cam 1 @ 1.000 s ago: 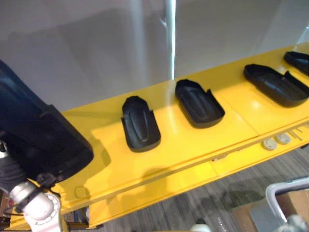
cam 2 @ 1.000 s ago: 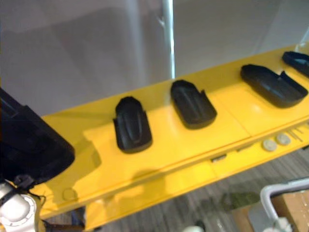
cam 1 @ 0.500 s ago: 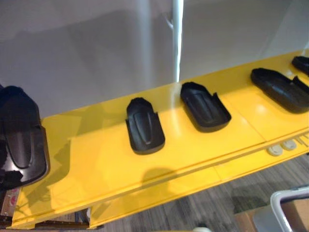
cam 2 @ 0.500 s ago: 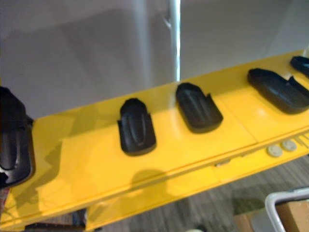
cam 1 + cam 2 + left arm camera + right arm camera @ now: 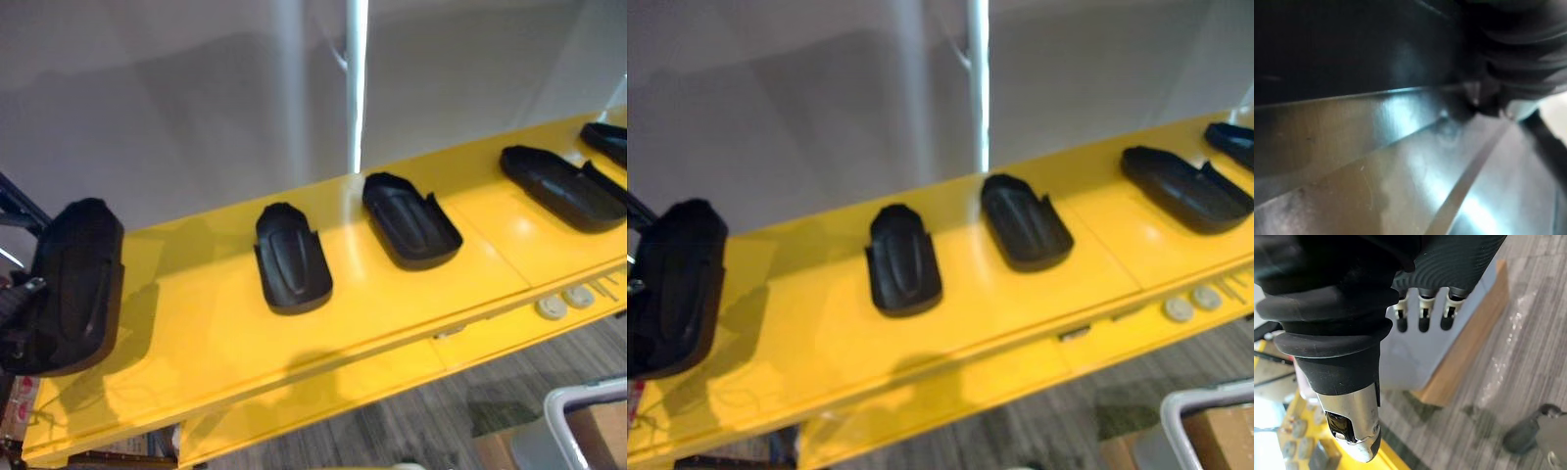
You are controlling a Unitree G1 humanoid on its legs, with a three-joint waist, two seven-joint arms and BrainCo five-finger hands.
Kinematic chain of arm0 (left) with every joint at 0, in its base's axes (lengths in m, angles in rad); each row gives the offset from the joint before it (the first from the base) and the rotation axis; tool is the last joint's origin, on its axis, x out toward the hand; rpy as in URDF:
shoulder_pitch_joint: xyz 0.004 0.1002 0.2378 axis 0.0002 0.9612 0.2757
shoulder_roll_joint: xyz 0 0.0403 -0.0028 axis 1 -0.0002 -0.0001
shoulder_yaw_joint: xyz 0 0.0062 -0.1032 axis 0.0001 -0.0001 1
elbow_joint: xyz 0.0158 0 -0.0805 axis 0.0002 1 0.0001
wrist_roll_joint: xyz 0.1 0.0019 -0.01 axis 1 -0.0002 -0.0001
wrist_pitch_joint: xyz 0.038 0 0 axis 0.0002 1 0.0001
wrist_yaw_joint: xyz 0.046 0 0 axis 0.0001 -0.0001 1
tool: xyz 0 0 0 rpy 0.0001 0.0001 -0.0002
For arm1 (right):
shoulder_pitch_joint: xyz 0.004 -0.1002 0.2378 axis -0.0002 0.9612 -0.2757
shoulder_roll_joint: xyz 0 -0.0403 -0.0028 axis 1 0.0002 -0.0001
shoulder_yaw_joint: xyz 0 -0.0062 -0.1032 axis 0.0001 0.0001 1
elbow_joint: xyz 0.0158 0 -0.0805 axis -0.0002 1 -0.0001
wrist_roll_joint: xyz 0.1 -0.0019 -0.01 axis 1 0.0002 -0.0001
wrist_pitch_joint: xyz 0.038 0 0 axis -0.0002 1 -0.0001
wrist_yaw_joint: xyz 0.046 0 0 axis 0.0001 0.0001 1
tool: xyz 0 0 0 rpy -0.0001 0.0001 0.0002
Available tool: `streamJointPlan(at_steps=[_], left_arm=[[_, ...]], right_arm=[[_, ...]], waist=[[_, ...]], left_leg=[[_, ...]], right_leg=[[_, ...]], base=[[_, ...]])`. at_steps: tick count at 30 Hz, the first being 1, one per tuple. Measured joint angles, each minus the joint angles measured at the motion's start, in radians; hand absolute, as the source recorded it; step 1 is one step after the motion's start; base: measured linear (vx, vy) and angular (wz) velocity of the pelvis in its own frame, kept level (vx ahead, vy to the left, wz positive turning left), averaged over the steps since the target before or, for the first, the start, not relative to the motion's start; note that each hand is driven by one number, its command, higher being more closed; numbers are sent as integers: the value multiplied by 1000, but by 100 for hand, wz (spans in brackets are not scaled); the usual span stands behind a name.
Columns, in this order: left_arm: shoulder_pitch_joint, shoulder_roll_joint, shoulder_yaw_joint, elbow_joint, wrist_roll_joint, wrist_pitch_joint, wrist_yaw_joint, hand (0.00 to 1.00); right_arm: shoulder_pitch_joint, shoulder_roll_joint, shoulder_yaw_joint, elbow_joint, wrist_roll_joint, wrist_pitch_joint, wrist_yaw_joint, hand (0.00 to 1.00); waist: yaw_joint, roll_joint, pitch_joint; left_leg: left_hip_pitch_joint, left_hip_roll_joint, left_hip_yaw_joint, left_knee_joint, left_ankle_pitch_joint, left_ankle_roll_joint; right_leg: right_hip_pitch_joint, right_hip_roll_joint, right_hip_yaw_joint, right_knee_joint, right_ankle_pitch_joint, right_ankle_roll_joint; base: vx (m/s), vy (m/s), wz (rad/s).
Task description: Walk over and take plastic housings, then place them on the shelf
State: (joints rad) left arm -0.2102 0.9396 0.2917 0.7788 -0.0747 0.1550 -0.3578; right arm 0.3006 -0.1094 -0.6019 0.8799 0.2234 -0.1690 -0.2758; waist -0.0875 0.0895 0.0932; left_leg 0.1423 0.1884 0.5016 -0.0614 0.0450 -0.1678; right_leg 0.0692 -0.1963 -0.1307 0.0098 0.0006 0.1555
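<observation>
A long yellow shelf (image 5: pixel 196 338) runs across the eye views and carries several black plastic housings. One housing (image 5: pixel 291 257) lies near the middle, another (image 5: pixel 409 217) lies to its right, and a third (image 5: pixel 560 174) is further right. At the shelf's left end a further black housing (image 5: pixel 73 284) is tilted over the shelf surface, with my left hand (image 5: pixel 14 305) at its outer edge. The left wrist view shows that housing's dark surface (image 5: pixel 1342 44) from very close. My right hand (image 5: pixel 1420 316) hangs over the floor, fingers relaxed and holding nothing.
A grey wall and a white post (image 5: pixel 355 88) stand behind the shelf. Two pale round discs (image 5: pixel 552 307) sit on its front ledge. A white-rimmed bin with cardboard (image 5: pixel 588 431) stands on the grey carpet at the lower right.
The housing with my left hand has gone from high and close at the lower left, down and out over the shelf's left end. The view has shifted slightly.
</observation>
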Motion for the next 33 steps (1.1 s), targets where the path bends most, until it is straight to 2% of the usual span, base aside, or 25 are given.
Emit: streamJointPlan(at_steps=[4,8,13,16,26,32,33], left_arm=[[-15,-66,-13,33,15,13,3,100],[-24,-86,-33,36,49,24,12,100],[-24,-143,-33,36,55,51,46,100],[-23,-181,-33,36,55,68,79,100],[-22,-238,-33,34,82,77,192,100],[-22,-280,-32,17,82,72,315,100],[-22,-281,-32,17,81,72,319,100]], right_arm=[[2,-13,17,0,-1,8,14,0],[5,-10,26,0,-1,19,14,0],[11,-10,28,-12,-1,19,13,0],[11,-10,30,-16,-2,20,16,0],[29,-10,44,-41,-4,20,17,0],[31,-11,44,-50,-4,19,16,0],[31,-11,44,-50,-4,19,16,0]], waist=[[-11,5,3],[-13,4,3],[-34,8,10],[-35,10,25],[-44,5,39],[-57,5,56],[-57,5,56]], left_leg=[[12,0,16,-1,0,0],[15,0,33,-1,-1,-1],[15,0,38,-1,-1,-1],[18,0,50,-2,-1,-1],[32,0,63,-15,-1,-3],[32,0,65,-15,-1,-3],[32,0,66,-15,-1,-3]], right_leg=[[-2,1,15,2,1,1],[-12,1,29,5,4,1],[-15,1,30,6,4,1],[-20,2,42,6,5,3],[-17,7,52,-1,8,2],[-19,6,52,0,7,2],[-20,6,52,0,7,2]], base=[[-12,-6,-10],[-15,-4,-13],[-4,-2,-1],[-11,-6,-11],[0,-2,-3],[-10,-7,0],[0,0,0]])
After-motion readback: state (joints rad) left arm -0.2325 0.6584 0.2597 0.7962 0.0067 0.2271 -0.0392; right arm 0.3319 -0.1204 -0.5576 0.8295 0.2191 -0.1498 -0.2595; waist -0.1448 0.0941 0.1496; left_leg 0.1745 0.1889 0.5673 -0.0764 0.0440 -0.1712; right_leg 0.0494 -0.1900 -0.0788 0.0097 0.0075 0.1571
